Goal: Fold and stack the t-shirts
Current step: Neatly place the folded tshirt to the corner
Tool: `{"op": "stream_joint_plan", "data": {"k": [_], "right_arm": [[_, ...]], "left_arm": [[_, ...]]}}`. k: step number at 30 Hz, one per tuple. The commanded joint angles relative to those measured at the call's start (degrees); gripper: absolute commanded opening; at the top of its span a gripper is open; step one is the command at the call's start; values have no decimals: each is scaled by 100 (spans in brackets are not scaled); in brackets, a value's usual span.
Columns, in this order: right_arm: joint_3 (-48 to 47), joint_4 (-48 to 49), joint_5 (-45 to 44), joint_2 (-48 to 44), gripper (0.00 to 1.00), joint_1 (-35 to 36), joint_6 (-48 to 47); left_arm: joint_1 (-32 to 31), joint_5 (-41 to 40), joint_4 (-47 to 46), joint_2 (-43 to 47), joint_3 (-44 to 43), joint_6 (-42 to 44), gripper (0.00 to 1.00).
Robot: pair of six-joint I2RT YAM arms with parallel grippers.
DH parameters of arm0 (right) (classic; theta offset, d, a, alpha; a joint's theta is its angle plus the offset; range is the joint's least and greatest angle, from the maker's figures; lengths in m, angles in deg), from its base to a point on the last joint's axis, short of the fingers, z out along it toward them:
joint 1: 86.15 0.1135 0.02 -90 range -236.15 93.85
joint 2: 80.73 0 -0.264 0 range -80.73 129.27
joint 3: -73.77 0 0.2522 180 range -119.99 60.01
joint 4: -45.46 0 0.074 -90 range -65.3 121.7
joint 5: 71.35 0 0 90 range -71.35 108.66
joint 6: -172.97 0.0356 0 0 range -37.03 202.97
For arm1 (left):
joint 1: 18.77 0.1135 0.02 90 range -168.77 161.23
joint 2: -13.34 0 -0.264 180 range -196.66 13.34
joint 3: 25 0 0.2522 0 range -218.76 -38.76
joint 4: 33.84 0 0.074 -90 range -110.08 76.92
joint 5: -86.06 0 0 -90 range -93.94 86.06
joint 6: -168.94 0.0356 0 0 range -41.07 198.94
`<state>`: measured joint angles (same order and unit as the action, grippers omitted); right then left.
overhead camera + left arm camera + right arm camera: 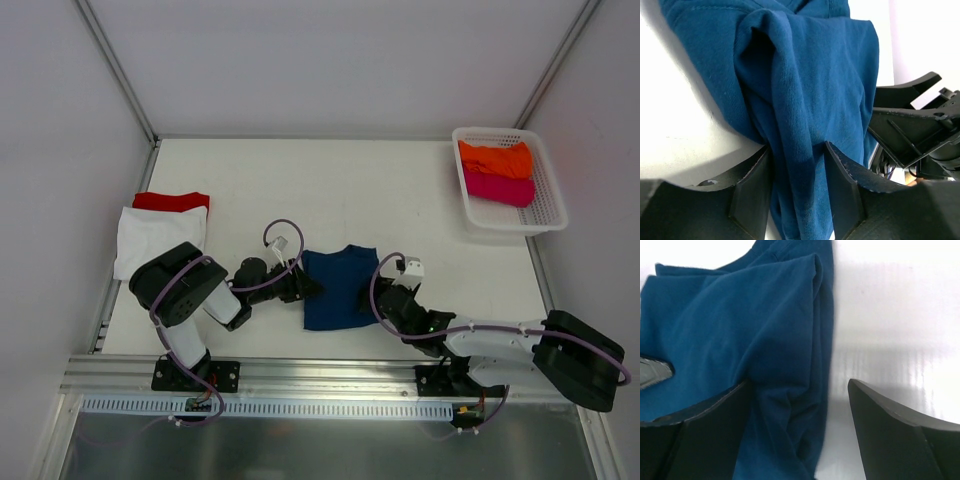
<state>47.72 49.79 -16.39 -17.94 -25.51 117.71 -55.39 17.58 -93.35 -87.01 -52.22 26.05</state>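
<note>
Left gripper (797,150): low at the left edge of the blue t-shirt (338,290). Its fingers are closing in from both sides on a raised fold of the cloth, which fills the gap between them. It does not look clamped on that fold yet, as far as the close wrist view lets one judge.
Right gripper (799,385): at the same shirt's right edge, fingers standing wide apart. One finger is over the cloth and the other over bare table (330,190). The shirt's layered edge lies loose in the gap, not held.
Blue t-shirt: on the table between the two grippers, near the front edge and about the middle. The collar points to the far side, and both side edges are rumpled and doubled over.
White t-shirt (150,240): folded, at the table's left edge, beyond the left arm.
Red t-shirt (172,201): folded. A strip of it shows along the white one's far edge.
Basket (552,200): white mesh, in the far right corner of the table.
Basket contents: an orange t-shirt (495,157) at the far end and a magenta t-shirt (497,188) just nearer, the two bundles touching. The basket's near end is bare.
</note>
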Motion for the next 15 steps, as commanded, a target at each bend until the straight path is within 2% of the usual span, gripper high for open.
{"op": "stream_joint_plan", "data": {"k": [1,4,9,13,15], "right_arm": [[-18,466,508,392,82,-52,-11],[-106,529,622,559,81,-44,-64],[-150,459,631,182,81,-44,-265],[-335,380,727,400,80,-175,-407],[-518,423,858,690,68,-184,-459]], "left_arm": [[59,116,76,148,71,234,43],[59,89,226,270,62,305,41],[50,63,454,385,45,401,39],[50,89,472,359,-8,410,29],[59,142,524,333,-87,410,24]]}}
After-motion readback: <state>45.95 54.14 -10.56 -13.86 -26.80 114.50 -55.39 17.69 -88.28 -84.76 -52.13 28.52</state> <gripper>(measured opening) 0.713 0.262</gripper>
